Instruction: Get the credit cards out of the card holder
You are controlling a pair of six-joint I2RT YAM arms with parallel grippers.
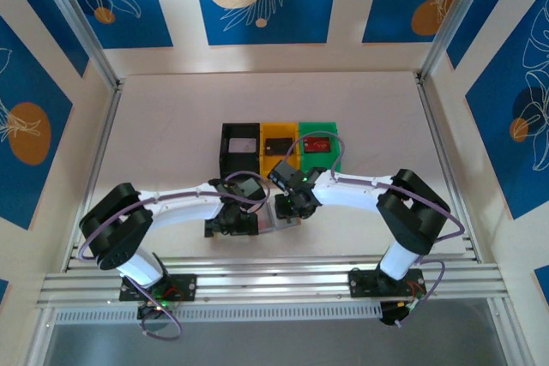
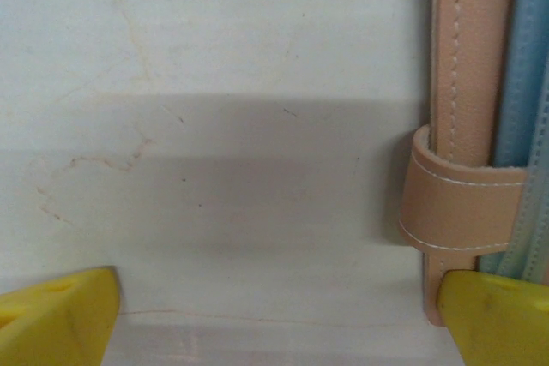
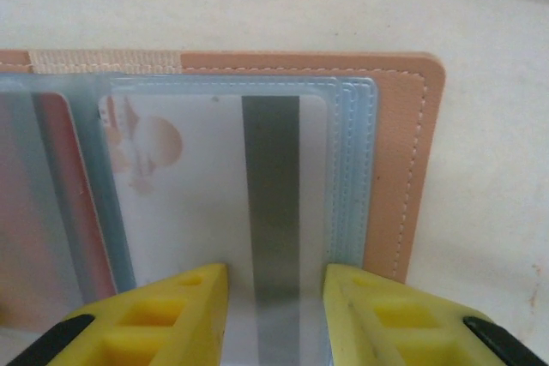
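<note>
My left gripper [image 2: 274, 319] is fully released, yellow fingers [image 2: 56, 315] spread wide over the table [image 2: 214, 83], one of them just beside the tan card holder [image 2: 459, 203] and its snap tab [image 2: 455, 212]. Now my right gripper [image 3: 274, 315] is narrowed about halfway, tips either side of the grey stripe on a pale credit card [image 3: 197, 212] still in the holder's clear pocket, though I can't tell whether it's actually pinching. The holder lies open between both grippers, just in front of the bins [image 1: 336, 160].

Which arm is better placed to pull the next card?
Likely right: the right end effector straddles the stripe of the pale card in the open card holder. The left end effector, wide open, is at its edge.
</note>
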